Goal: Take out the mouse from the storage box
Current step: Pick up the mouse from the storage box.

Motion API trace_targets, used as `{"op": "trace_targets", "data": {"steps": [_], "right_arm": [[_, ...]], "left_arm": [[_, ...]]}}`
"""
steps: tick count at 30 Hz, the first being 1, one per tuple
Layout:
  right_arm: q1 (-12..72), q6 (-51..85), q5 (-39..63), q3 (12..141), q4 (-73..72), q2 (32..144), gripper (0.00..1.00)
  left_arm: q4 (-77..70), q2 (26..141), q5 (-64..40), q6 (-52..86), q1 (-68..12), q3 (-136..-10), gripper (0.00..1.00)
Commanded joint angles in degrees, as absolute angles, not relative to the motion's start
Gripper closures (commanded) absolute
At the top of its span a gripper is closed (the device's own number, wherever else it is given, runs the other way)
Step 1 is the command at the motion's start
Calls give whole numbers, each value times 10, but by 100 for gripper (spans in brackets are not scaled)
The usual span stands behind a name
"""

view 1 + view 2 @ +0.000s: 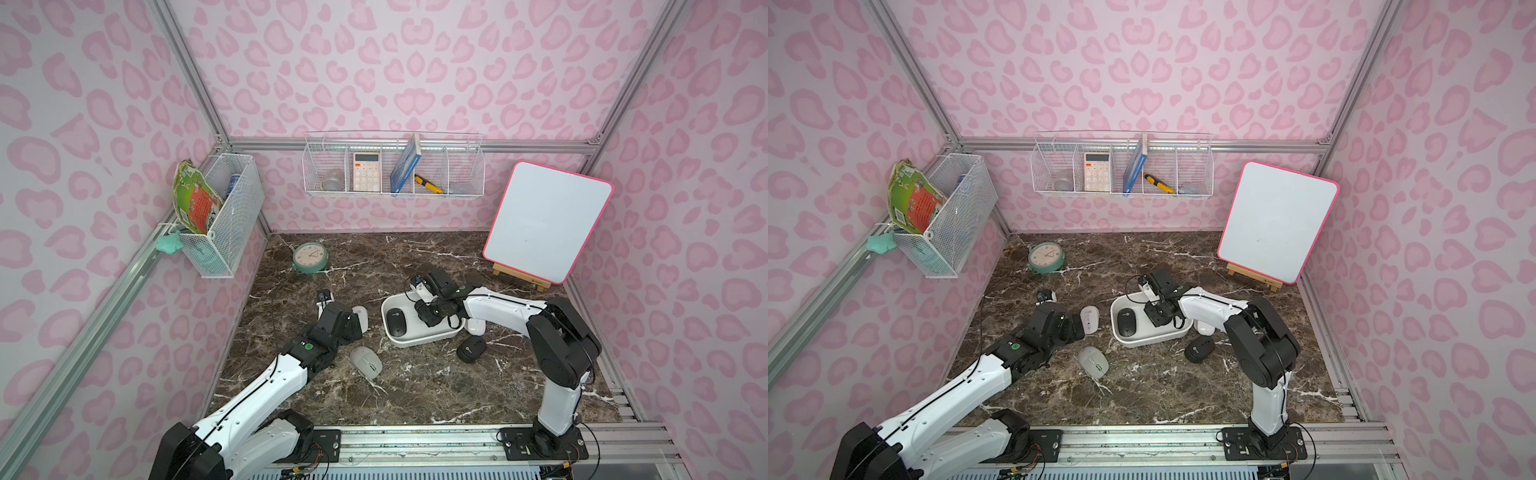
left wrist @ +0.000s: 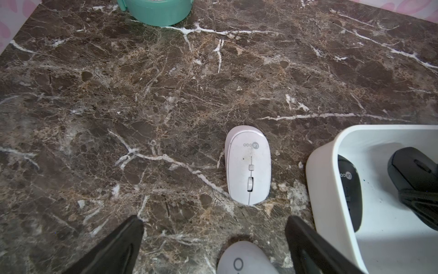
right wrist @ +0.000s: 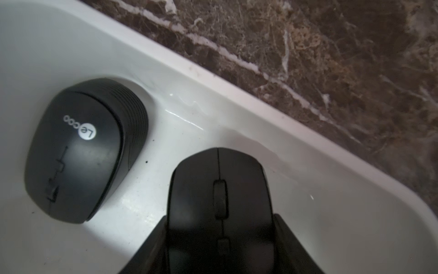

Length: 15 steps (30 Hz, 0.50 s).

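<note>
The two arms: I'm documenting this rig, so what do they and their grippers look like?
Both match: the left arm and right arm have white link shells, bulky black joint housings and thin black cables along the outside. A green dot marks a black left-arm housing. The left gripper and right gripper have black, tapering fingers.

Ahead of the left gripper [image 2: 214, 220] bare table [image 2: 118, 106] is left open as far as the clock [image 2: 156, 11], broken only by a white mouse [image 2: 247, 166]; a grey mouse [image 2: 244, 258] lies under the gap between its spread fingers [image 2: 118, 249], and the box [image 2: 317, 170] is set close on its right. The right gripper [image 3: 220, 220], clamped on a black mouse [image 3: 219, 178] inside the box, is hemmed by the wall [image 3: 213, 78] ahead and a second black mouse [image 3: 83, 151] on its left.
</note>
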<state>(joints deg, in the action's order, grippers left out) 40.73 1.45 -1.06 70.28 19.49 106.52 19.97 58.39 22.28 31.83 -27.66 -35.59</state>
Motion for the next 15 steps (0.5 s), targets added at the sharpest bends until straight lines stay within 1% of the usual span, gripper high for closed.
{"op": "trace_targets", "data": {"steps": [1,10,15], "right_arm": [[413,30,-14,709,203,1045,56],[474,67,-44,687,247,938,57],[533,91,-57,668,261,896,56]], "left_arm": [[202,583,228,324,-276,-360,1],[202,560,254,326,-276,-350,1],[206,539,276,323,-276,-348,1]]}}
